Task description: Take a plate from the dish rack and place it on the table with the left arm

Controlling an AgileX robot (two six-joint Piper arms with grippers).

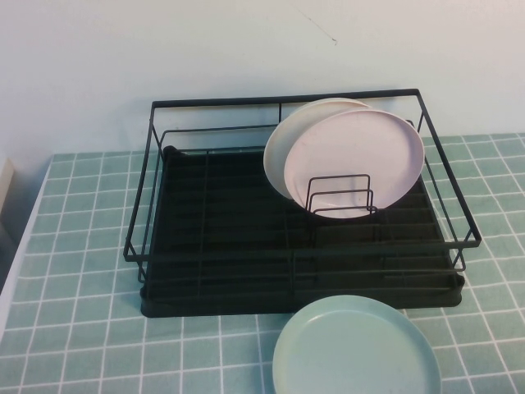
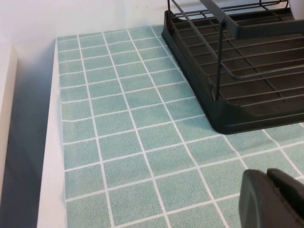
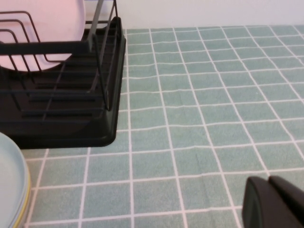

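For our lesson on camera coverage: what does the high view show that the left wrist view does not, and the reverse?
Only the high view shows the mint-green plate flat on the table and two pale plates standing in the dish rack. Only the left wrist view shows the left gripper, held well above the table; the right gripper appears in neither. Both show rack and table.

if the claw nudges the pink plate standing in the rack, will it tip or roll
Probably tips rather than rolls: the pink plate stands on edge, leaning on the white plate, held only by low wire dividers. It looks rigid and smooth, so likely slippery to pinch. Left claw and right claw are both held well above the table, away from the dish rack.
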